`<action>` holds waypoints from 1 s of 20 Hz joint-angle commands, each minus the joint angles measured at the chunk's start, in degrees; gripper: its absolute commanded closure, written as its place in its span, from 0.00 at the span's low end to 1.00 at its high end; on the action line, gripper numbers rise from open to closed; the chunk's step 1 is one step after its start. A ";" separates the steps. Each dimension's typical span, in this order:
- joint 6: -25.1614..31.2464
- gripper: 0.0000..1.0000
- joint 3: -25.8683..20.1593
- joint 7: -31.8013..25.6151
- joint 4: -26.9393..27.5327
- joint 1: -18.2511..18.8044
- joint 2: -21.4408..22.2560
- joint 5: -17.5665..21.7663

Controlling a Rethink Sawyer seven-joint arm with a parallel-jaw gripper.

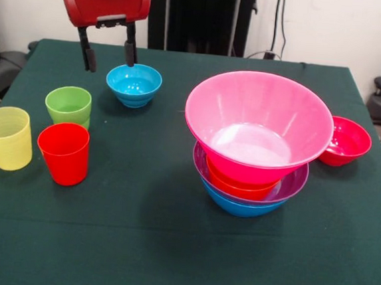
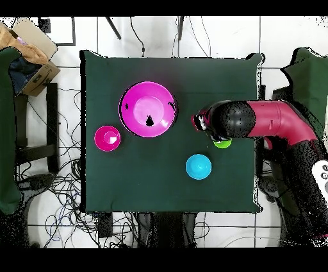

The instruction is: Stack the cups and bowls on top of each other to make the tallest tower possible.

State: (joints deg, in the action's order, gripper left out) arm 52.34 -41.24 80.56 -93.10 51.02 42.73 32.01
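Note:
My gripper [image 1: 110, 64] hangs open and empty over the table's left side, its fingers [image 1: 129, 52] high up and in front of the small cyan bowl [image 1: 134, 83]. The green cup [image 1: 68, 104], red cup [image 1: 63, 153] and yellow cup [image 1: 5, 137] stand upright together at the left. The tower [image 1: 255, 148] stands right of centre: blue bowl [image 1: 241, 208] lowest, then purple [image 1: 296, 184], orange [image 1: 238, 187], and a large pink bowl [image 1: 259, 122] on top. A crimson bowl [image 1: 348, 141] sits beside it. In the overhead view my arm [image 2: 256, 120] hides the red and yellow cups; the green cup [image 2: 223, 144] peeks out.
The dark green table [image 1: 167, 254] ends well behind the gripper and beside the crimson bowl. In the overhead view, the cyan bowl [image 2: 198, 167], pink bowl [image 2: 148, 109] and crimson bowl [image 2: 107, 138] show. A cardboard box [image 2: 32, 45] and cables lie off the table.

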 commanded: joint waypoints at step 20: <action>0.17 0.00 3.28 -2.85 5.49 -2.96 -9.45 1.45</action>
State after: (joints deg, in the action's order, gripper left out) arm 52.34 -39.87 80.56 -90.76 49.80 36.26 31.98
